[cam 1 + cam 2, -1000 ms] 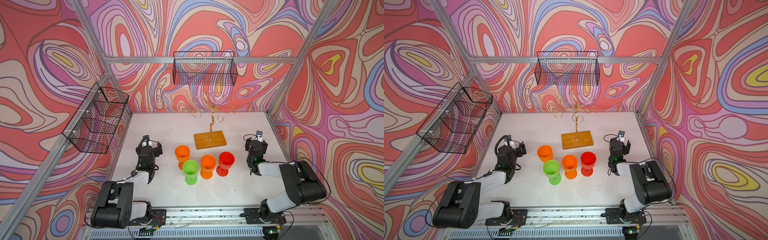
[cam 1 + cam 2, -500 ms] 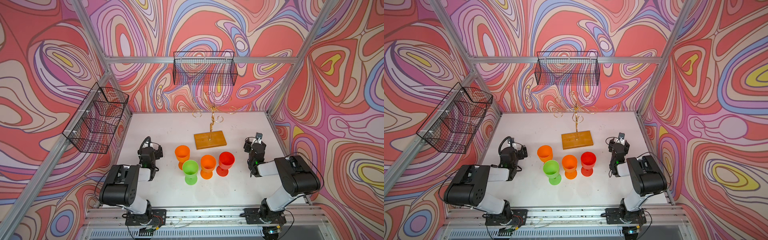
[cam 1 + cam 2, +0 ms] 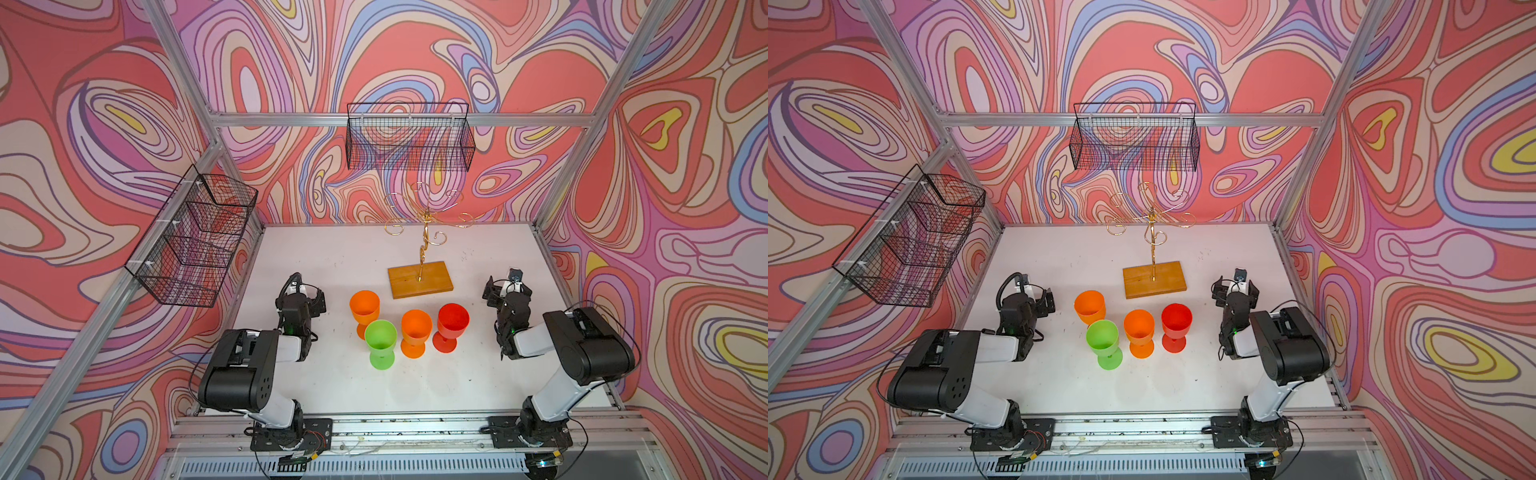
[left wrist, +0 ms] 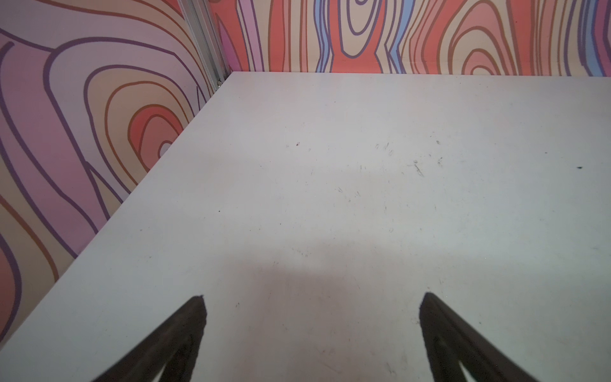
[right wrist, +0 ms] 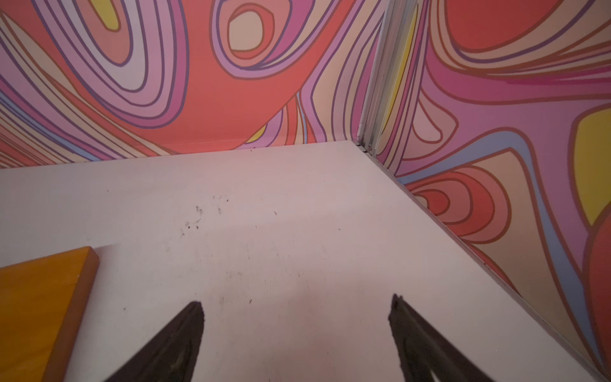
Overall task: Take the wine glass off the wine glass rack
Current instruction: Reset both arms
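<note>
Evidently no glass hangs on the wine glass rack, though its thin far arms are hard to read. Four wine glasses stand upright at its six o'clock. They look like light, stiff, slick plastic, best pinched at the stem. The left gripper, at their nine o'clock, and the right gripper, at three, both gape wide and empty.
</note>
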